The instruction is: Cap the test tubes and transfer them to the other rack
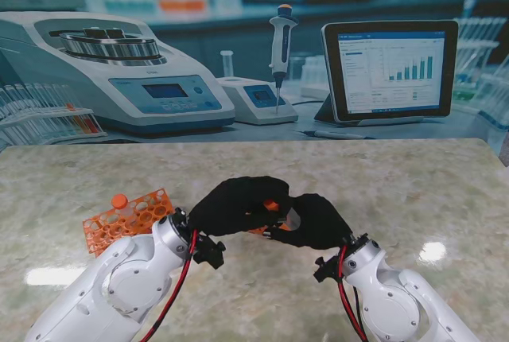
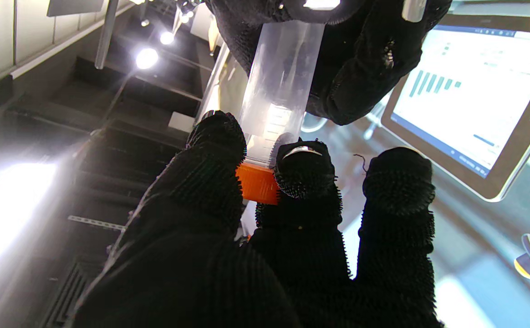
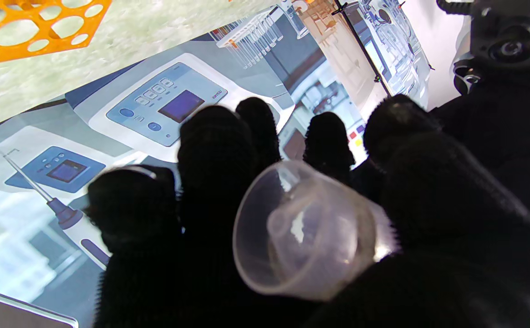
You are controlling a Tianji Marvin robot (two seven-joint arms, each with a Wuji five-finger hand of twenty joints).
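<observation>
Both hands are being brought together above the marble table, and one test tube is being held between them. Left hand is being closed on the orange cap, which is being pinched between the thumb and a fingertip at the tube's mouth. Right hand is being wrapped around the tube's body, with the rounded clear bottom being shown to the right wrist camera. Whether the cap is fully seated cannot be told.

Handling is being judged like this: clear thin-walled plastic, light and stiff, smooth enough to slip or spin in a gloved grip while the cap is being turned. No liquid is being seen inside, so spilling is probably no concern. Hold is best being taken around the middle of the barrel for the tube, and around the cap's side wall for the twisting; squeezing near the open rim is being avoided, since the wall may flex there.

Counts are being taken: one tube in hand, one cap on it. One orange rack is being seen on the table at the left, with one orange-capped tube standing in it. A second rack is not being made out; something orange is being hidden behind the hands.
</observation>
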